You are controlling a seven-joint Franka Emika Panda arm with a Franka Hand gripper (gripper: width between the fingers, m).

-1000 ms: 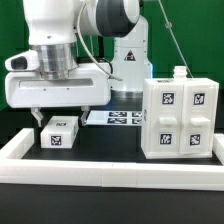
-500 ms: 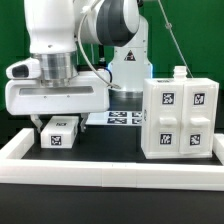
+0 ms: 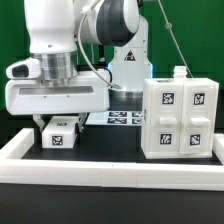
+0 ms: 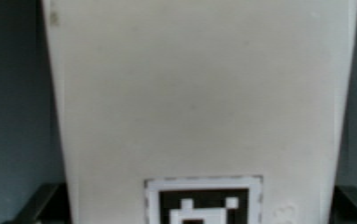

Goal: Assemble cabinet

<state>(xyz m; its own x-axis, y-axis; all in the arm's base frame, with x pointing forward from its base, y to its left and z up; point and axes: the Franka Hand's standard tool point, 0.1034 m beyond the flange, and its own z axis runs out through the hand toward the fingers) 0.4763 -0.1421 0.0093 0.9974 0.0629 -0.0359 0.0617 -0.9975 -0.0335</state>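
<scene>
Looks like the pickup step to me; the arm is low over the small white block (image 3: 58, 136) on the worktop (image 3: 110, 150), at the exterior view's left. The jaws sit spread wide on either side of it; can't tell if they're squeezing it or just straddling it. In the wrist view the block (image 4: 201, 100) fills nearly everything. The bigger cabinet body (image 3: 180, 118) stands well apart, at the exterior view's right. Next I'd guess: get a firm, square grip, lift straight, carry it over and line it up with the body.
</scene>
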